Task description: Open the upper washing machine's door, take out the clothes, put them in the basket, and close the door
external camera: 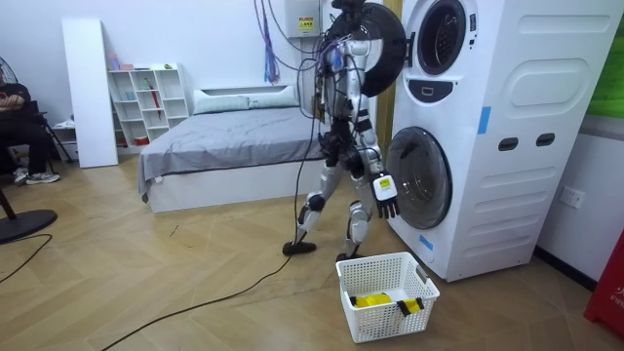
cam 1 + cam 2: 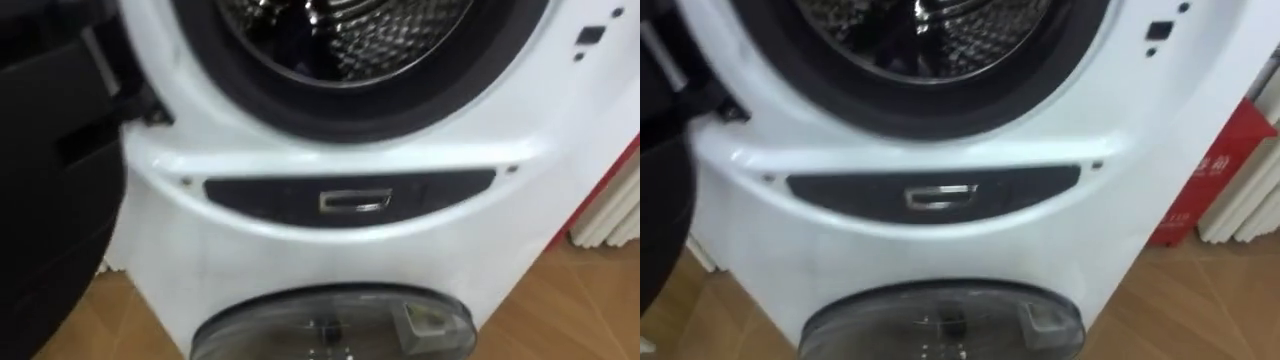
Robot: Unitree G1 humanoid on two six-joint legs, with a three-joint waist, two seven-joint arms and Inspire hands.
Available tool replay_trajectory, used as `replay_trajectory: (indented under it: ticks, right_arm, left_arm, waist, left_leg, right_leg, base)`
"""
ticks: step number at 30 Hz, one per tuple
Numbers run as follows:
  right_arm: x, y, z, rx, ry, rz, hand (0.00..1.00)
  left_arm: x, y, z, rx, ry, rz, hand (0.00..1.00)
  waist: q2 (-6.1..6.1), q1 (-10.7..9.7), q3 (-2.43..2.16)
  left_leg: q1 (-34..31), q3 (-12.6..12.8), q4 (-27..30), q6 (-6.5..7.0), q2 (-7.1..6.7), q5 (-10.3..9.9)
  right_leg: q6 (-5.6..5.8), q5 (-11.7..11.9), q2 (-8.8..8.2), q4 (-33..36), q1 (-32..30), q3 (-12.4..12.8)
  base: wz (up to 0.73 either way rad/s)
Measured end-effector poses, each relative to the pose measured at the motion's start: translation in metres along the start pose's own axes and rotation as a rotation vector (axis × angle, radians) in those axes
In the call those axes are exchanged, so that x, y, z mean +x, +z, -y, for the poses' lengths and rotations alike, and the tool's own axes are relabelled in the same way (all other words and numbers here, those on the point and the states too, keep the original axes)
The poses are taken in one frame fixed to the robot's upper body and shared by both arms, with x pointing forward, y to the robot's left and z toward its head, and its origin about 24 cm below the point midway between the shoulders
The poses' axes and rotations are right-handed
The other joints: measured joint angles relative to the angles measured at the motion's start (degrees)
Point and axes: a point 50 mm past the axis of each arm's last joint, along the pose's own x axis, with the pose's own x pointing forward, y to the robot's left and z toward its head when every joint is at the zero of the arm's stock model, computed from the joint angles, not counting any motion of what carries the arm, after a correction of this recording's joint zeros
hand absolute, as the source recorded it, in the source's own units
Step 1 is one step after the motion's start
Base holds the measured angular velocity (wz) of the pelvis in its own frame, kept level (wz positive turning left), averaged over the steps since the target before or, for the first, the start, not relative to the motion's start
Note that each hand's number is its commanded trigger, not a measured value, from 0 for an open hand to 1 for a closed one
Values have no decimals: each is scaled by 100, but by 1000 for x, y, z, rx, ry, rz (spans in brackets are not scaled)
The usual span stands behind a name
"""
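Facing the drum (image 2: 400,35), our right hand (image 1: 386,190) hangs low, fingers slack, empty; dark clothes (image 2: 288,45) seem to lie inside. We should reach deep past the rim (image 2: 350,118) before closing fingers.

Limbs silver-grey, jointed; torso and head dark. Right hand (image 1: 387,195) black, small white tag. Cables rise from the shoulders.

Home bedroom with laundry corner: made bed (image 1: 229,141), white cube shelf (image 1: 148,96), herringbone wood floor (image 1: 146,283), washing machine (image 1: 507,136) with 2 stacked drums, laundry basket (image 1: 375,317) beside.
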Motion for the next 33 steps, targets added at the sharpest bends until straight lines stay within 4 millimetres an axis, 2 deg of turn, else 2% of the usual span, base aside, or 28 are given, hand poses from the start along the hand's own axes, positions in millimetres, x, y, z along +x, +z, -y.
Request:
replay_trajectory:
  ticks: [1,2,3,4,5,6,7,9,10,11,12,13,15,16,18,19,21,23,25,29,31,33]
  right_arm:
    - [0,0,-1,6,3,2,0]
    - [-1,-1,-1,7,3,5,0]
    - [-1,0,-1,18,4,10,0]
    - [-1,-1,-1,37,0,5,0]
    - [-1,-3,0,57,-5,-3,0]
    - [-2,-13,4,110,-18,-33,0]
    - [-3,-20,6,132,-28,-61,0]
    - [-3,-22,8,134,-37,-71,0]
    - [-3,-22,8,131,-39,-69,0]
    - [-3,-21,6,125,-34,-65,0]
    - [-3,-20,3,127,-24,-54,0]
    - [-4,-20,-1,127,-9,-54,0]
    - [-4,-21,-5,107,18,-55,0]
    - [-4,-21,-7,89,30,-52,0]
    - [-4,-20,-10,67,49,-47,0]
    - [-4,-21,-13,64,59,-47,0]
    - [-5,-21,-13,63,64,-49,0]
    - [-4,-19,-14,53,70,-36,0]
    - [-4,-18,-13,49,66,-25,0]
    - [-4,-16,-11,65,56,-6,0]
    - [-4,-17,-10,54,55,-3,0]
    - [-4,-16,-8,59,47,-1,0]
  left_arm:
    - [-1,-8,3,2,-11,-26,0]
    - [-1,-11,3,1,-12,-33,0]
    - [-3,-20,2,-8,-12,-55,0]
    - [-4,-29,2,-11,-14,-81,0]
    - [-4,-32,2,-3,-18,-94,0]
    - [-5,-36,2,7,-20,-107,0]
    - [-6,-39,3,1,-13,-113,0]
    - [-10,-50,4,-27,-9,-141,0]
    - [-13,-59,5,-58,-6,-171,0]
    - [-15,-65,6,-70,-5,-190,0]
    - [-17,-73,7,-97,10,-221,0]
    - [-18,-75,7,-133,20,-233,0]
    - [-18,-75,7,-187,29,-236,0]
    - [-18,-74,8,-220,32,-239,0]
    - [-18,-74,9,-277,35,-246,0]
    - [-18,-74,10,-329,36,-252,0]
    - [-18,-72,14,-410,34,-252,0]
    - [-19,-71,18,-472,30,-253,0]
    - [-20,-73,22,-531,24,-270,0]
    - [-21,-76,20,-653,47,-284,0]
    - [-20,-78,15,-700,77,-287,0]
    - [-17,-72,2,-758,134,-260,0]
  waist:
    - [-16,-16,-12]
    - [-26,-19,-40]
    - [-78,-36,-65]
    - [-71,-33,-48]
    - [-71,-77,-48]
    - [-94,-128,-65]
    - [-104,-64,-61]
    - [-119,89,-57]
    - [-148,168,-47]
    - [-176,183,-56]
    - [-263,251,-69]
    - [-301,297,-70]
    - [-343,308,-78]
    - [-333,355,-83]
    - [-341,453,-87]
    - [-339,430,-100]
    - [-361,446,-92]
    - [-381,460,-91]
    - [-376,458,-87]
    - [-365,451,-88]
    - [-323,446,-60]
    - [-321,447,-60]
  left_leg:
    - [-73,18,-18,195,-162,109]
    - [-111,27,-14,280,-192,158]
    - [-192,78,-15,390,-330,218]
    - [-282,437,-10,570,-404,260]
    - [-309,646,-10,616,-416,266]
    - [-337,811,-9,676,-458,307]
    - [-343,931,-25,695,-477,367]
    - [-359,1063,-54,728,-512,444]
    - [-360,1115,-39,744,-559,460]
    - [-370,1153,-28,745,-591,461]
    - [-381,1271,-16,737,-649,464]
    - [-420,1330,-15,702,-669,478]
    - [-467,1383,11,643,-662,521]
    - [-473,1370,-18,615,-609,563]
    - [-484,1319,-1,576,-523,585]
    - [-481,1293,2,549,-480,601]
    - [-477,1256,-4,524,-447,614]
    - [-480,1232,-9,509,-441,623]
    - [-463,981,-8,505,-435,625]
    - [-461,830,-10,505,-447,625]
    - [-423,745,-10,505,-450,625]
    - [-418,714,-11,505,-448,625]
  right_leg:
    - [198,284,-64,-198,42,322]
    - [259,425,-104,-296,57,405]
    - [383,663,-205,-476,71,498]
    - [463,706,-364,-363,58,503]
    - [511,546,-465,-84,50,479]
    - [598,70,-717,778,69,467]
    - [704,-236,-829,1412,124,557]
    - [713,-559,-849,1711,447,694]
    - [711,-710,-896,1519,759,683]
    - [728,-753,-932,1353,962,659]
    - [802,-916,-939,833,1295,648]
    - [836,-954,-845,281,1495,628]
    - [811,-915,-755,-318,1630,656]
    - [756,-796,-690,-493,1641,718]
    - [675,-637,-554,-751,1701,816]
    - [649,-558,-493,-912,1794,817]
    - [622,-505,-437,-1071,1851,837]
    - [604,-492,-413,-1098,1854,843]
    - [594,-485,-405,-1123,1923,827]
    - [594,-484,-406,-1149,1963,804]
    - [594,-484,-407,-1162,2023,769]
    - [594,-484,-406,-1161,2040,756]
  base:
    - [42]
    - [29]
    - [25]
    - [41]
    - [84]
    - [103]
    - [89]
    - [13]
    - [-24]
    - [-46]
    - [-55]
    - [-51]
    - [-36]
    - [-43]
    - [-44]
    - [-22]
    - [-3]
    - [-3]
    - [7]
    - [8]
    - [9]
    - [9]
